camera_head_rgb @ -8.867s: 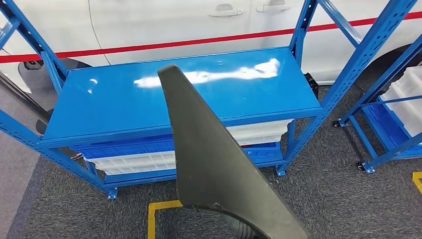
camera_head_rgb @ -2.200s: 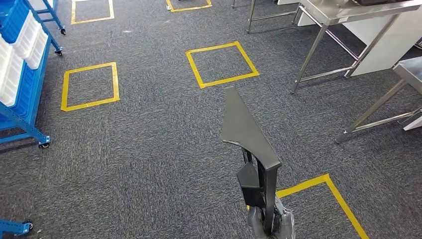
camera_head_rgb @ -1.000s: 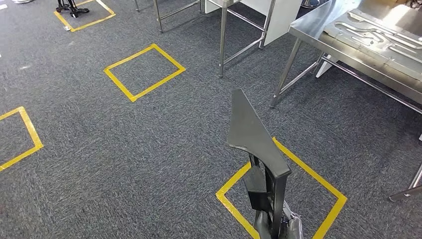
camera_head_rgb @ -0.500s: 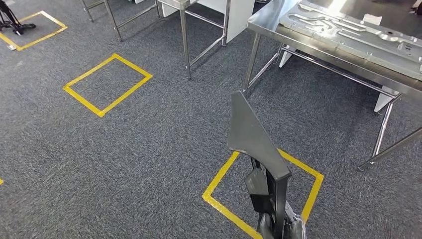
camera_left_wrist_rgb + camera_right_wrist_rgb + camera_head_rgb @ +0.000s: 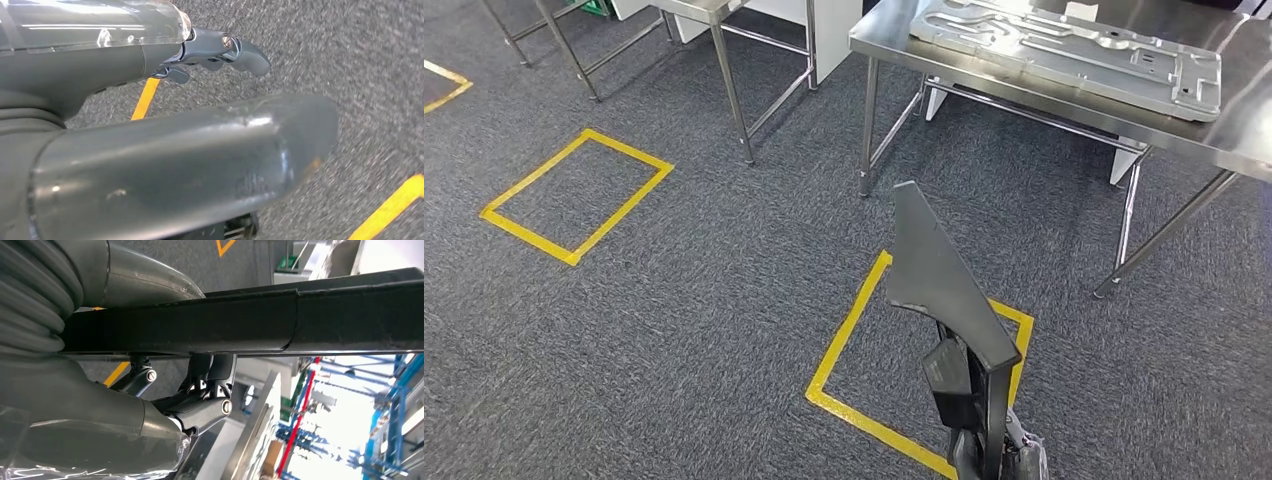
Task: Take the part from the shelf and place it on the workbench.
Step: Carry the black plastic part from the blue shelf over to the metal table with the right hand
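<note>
The part (image 5: 936,275) is a long dark grey wedge-shaped trim piece, standing upright at the lower middle of the head view. My right hand (image 5: 999,455) grips its lower end at the bottom edge. In the right wrist view the part (image 5: 260,315) runs as a dark bar across the picture, with the fingers (image 5: 202,400) wrapped under it. The workbench (image 5: 1024,97) is a stainless steel table at the upper right, beyond the part. My left hand (image 5: 165,125) hangs over the carpet and holds nothing, its fingers (image 5: 235,47) apart from the thumb.
A pressed metal panel (image 5: 1074,45) lies on the workbench. A second steel table (image 5: 714,12) stands at the upper left. Yellow tape squares (image 5: 574,195) mark the grey carpet, one (image 5: 854,330) right under the part. Bench legs (image 5: 867,130) stand ahead.
The camera has turned: the blue shelf has left the picture and the workbench has come in from the right toward the middle. The part stays in my right hand.
</note>
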Controlling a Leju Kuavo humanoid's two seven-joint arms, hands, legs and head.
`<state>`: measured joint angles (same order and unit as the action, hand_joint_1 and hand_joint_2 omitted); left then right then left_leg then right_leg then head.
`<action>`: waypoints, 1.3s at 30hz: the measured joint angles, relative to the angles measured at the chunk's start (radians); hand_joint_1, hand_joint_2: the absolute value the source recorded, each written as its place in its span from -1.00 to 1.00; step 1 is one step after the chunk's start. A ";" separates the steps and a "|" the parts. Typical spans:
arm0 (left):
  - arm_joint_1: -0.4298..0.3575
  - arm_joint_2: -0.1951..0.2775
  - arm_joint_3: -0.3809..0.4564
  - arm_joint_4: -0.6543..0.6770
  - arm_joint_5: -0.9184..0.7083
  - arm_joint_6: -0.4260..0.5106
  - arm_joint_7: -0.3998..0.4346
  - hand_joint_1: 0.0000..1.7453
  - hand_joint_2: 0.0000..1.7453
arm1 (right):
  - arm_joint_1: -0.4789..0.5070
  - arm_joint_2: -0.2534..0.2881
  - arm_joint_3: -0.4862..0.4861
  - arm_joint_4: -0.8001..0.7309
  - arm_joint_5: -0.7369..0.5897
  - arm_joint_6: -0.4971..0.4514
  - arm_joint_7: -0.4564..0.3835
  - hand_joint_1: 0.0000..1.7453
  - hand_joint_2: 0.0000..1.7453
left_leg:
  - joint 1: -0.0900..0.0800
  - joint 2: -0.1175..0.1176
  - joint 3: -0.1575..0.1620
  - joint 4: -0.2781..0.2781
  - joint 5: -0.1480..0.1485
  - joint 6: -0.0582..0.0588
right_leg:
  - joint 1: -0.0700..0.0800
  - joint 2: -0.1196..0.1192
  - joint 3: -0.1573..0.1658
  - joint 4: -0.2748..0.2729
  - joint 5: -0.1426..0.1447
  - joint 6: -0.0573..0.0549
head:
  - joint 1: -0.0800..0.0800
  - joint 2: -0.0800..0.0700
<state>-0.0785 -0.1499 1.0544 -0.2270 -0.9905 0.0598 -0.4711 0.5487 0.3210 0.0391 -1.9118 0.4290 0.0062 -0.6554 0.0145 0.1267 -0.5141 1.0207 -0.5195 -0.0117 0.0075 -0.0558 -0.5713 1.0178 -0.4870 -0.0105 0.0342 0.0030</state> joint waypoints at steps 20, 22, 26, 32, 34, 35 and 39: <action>0.007 0.000 0.001 0.000 -0.015 -0.001 -0.008 -1.00 -1.00 | -0.003 0.004 0.014 -0.002 0.009 0.003 0.005 1.00 1.00 | 0.006 -0.115 -0.022 -0.015 0.033 0.038 | -0.016 0.070 -0.095 0.203 -0.107 0.040 | -0.001 0.000; 0.009 0.000 0.001 0.000 -0.015 -0.001 -0.008 -1.00 -1.00 | -0.002 0.004 0.015 -0.001 0.009 0.003 0.006 1.00 1.00 | 0.005 -0.087 -0.020 -0.015 0.029 0.036 | -0.021 0.061 -0.136 0.275 -0.119 0.045 | -0.001 0.000; 0.007 -0.001 0.001 0.000 -0.015 -0.002 -0.008 -1.00 -1.00 | -0.003 0.003 0.017 -0.001 0.007 0.004 0.007 1.00 1.00 | 0.003 -0.042 -0.002 -0.015 0.015 0.024 | -0.016 0.009 -0.027 0.061 -0.003 0.035 | -0.001 0.000; -0.001 0.000 0.002 0.000 -0.017 -0.003 -0.008 -1.00 -1.00 | -0.003 0.002 0.027 0.002 0.010 -0.012 0.023 1.00 1.00 | -0.001 -0.031 0.012 0.002 -0.018 -0.008 | -0.011 0.028 0.006 -0.013 0.012 -0.001 | -0.005 0.000; 0.001 0.001 0.003 0.000 -0.018 -0.004 -0.008 -1.00 -1.00 | -0.005 0.002 0.035 0.005 0.024 -0.032 0.038 1.00 1.00 | 0.003 -0.087 -0.031 0.100 -0.074 -0.013 | -0.015 0.040 0.010 -0.018 0.014 -0.013 | -0.010 0.000; 0.003 0.001 0.004 0.000 -0.020 -0.004 -0.008 -1.00 -1.00 | -0.006 0.002 0.038 0.008 0.030 -0.040 0.043 1.00 1.00 | 0.003 -0.106 -0.067 0.172 -0.108 -0.014 | -0.014 0.047 0.011 -0.017 0.012 -0.017 | -0.013 0.000; 0.012 0.002 0.005 0.000 -0.025 -0.003 -0.008 -1.00 -1.00 | -0.007 -0.001 0.047 0.018 0.042 -0.058 0.054 1.00 1.00 | 0.003 -0.119 -0.122 0.234 -0.073 -0.013 | -0.010 0.077 0.023 -0.013 0.000 -0.020 | -0.015 0.000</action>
<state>-0.0664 -0.1475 1.0593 -0.2270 -1.0157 0.0564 -0.4787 0.5417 0.3199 0.0864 -1.8942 0.4709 -0.0519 -0.6009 0.0175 0.0079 -0.6360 1.2545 -0.5921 -0.0243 -0.0022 0.0217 -0.5482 1.0045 -0.4872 -0.0301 0.0192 0.0028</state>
